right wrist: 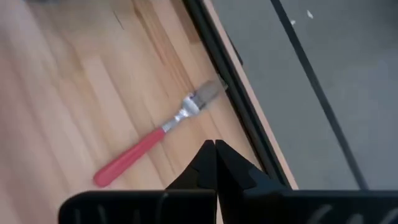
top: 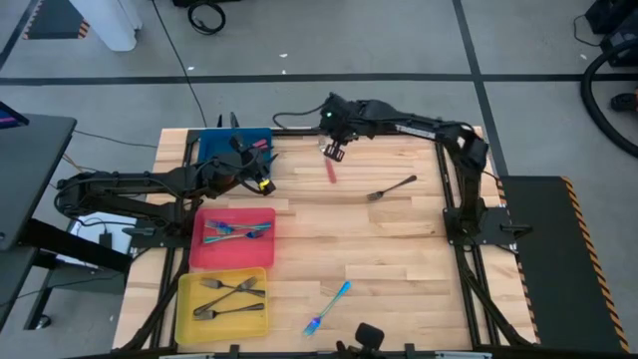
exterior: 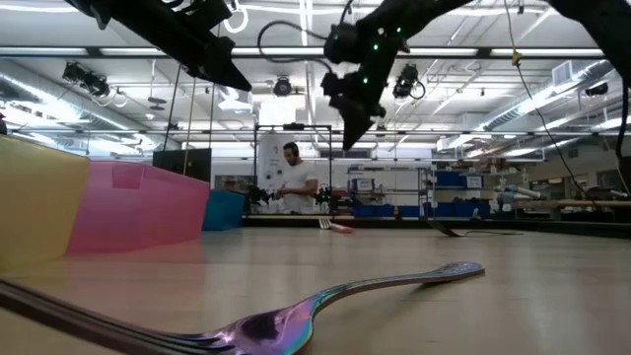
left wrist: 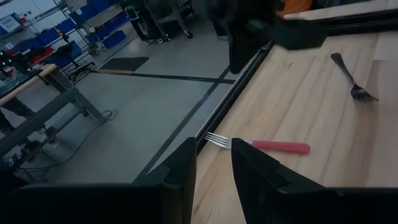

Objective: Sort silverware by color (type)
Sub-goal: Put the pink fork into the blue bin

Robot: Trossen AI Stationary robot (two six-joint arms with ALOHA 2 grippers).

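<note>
We see a light wood-plank table (top: 399, 249) w/ black frame rails along its edges. On its left side, three flat trays in a row, each just beside the next: blue tray (top: 221, 146) at the far edge, red tray (top: 261, 252) in the middle, yellow tray (top: 187, 314) nearest the front edge. Floor around is grey concrete w/ dark tape lines (top: 469, 45); a black cable loop (top: 206, 15) lies on it beyond the table. In the low view, a person (exterior: 296, 179) stands in the bkgd by shelving w/ blue bins (exterior: 463, 180).
</note>
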